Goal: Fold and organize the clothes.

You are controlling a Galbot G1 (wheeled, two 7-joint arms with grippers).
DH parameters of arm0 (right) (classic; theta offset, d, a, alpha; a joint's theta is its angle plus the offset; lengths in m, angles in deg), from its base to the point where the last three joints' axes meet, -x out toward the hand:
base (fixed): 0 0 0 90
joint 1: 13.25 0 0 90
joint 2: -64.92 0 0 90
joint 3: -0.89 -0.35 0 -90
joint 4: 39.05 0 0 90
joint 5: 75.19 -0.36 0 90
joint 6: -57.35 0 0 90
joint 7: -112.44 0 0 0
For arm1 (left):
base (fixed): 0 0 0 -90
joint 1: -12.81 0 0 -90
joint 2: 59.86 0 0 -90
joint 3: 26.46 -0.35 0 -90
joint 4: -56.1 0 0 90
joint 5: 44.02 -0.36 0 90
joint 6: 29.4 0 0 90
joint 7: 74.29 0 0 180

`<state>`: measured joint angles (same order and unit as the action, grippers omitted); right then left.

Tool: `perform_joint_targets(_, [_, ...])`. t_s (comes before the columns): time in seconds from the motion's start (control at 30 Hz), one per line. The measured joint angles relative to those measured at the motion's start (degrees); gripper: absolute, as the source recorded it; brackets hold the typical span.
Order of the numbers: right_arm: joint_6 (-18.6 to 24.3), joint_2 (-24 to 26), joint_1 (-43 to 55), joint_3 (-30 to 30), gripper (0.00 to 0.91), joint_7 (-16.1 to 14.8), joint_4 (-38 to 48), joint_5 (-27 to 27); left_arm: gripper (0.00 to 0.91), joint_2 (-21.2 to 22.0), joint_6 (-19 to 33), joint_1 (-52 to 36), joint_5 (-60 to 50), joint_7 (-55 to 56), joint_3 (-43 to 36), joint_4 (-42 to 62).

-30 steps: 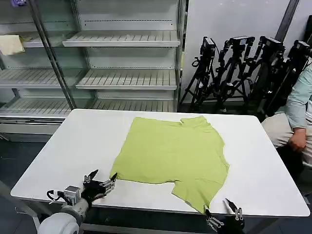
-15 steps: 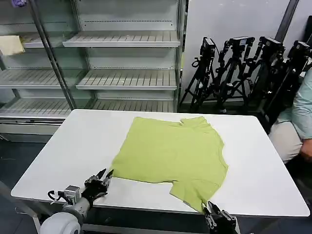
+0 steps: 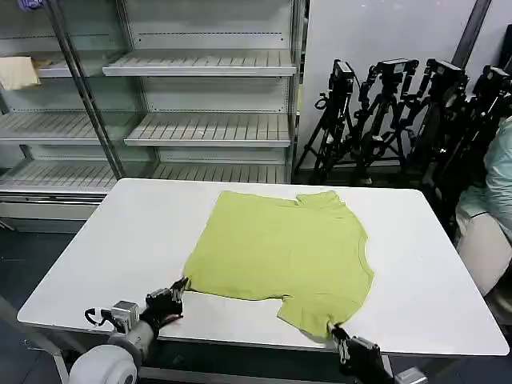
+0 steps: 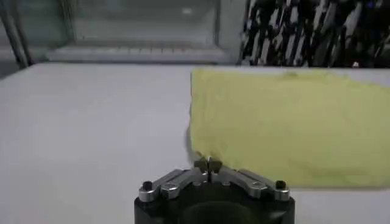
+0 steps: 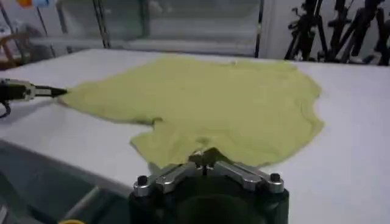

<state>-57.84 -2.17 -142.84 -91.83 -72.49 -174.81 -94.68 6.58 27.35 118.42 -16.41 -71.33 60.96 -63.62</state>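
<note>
Both end effectors sit at the surface's (image 3: 96,264) near edge; the left end effector (image 3: 178,290) is pinched on the T-shirt's (image 3: 280,248) near-left corner, the right end effector (image 3: 336,330) clamped on its near sleeve. Beyond them the T-shirt lies spread flat across the middle of the surface; shelves (image 3: 200,128) stand behind.

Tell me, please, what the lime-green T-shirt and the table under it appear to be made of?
The lime-green T-shirt looks like soft matte knit, probably cotton: it lies limp with small wrinkles and no shine. The table top looks like smooth white laminate or painted board, hard and flat with a faint sheen; its core cannot be told.
</note>
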Motion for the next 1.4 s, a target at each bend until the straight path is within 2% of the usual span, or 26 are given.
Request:
perform_joint_targets(0.4, [-2.6, 0.61, 15.74, 0.27, 0.0, 1.21, 7.47, -0.89, 0.01, 1.04, 0.11, -12.79, 2.94, 1.39, -4.23, 7.69])
perform_joint_targets(0.77, [-4.02, 0.78, 28.95, 2.32, 0.0, 0.58, 17.44, -0.06, 0.02, 1.84, 0.2, -20.68, 3.75, 1.54, -7.05, 16.15])
perform_joint_targets(0.8, [-4.11, 0.79, 29.83, 2.47, 0.907, 0.52, 18.3, 0.02, 0.605, 1.94, 0.2, -21.13, 3.78, 1.53, -7.21, 16.81])
perform_joint_targets(0.83, [-4.22, 0.79, 30.63, 2.61, 0.907, 0.41, 19.11, 0.13, 0.907, 2.03, 0.21, -21.59, 3.77, 1.55, -7.4, 17.46])
perform_joint_targets(1.13, [-4.83, 0.45, 33.58, 3.0, 0.907, -0.52, 22.97, 1.62, 0.907, 1.9, 0.58, -23.22, 2.05, 1.49, -7.85, 20.95])
perform_joint_targets(1.4, [-6.27, 1.45, 29.64, 0.5, 0.907, 0.42, 19.46, 0.8, 0.907, 0.02, 0.28, -19.34, 1.61, 1.02, -7.74, 16.26])
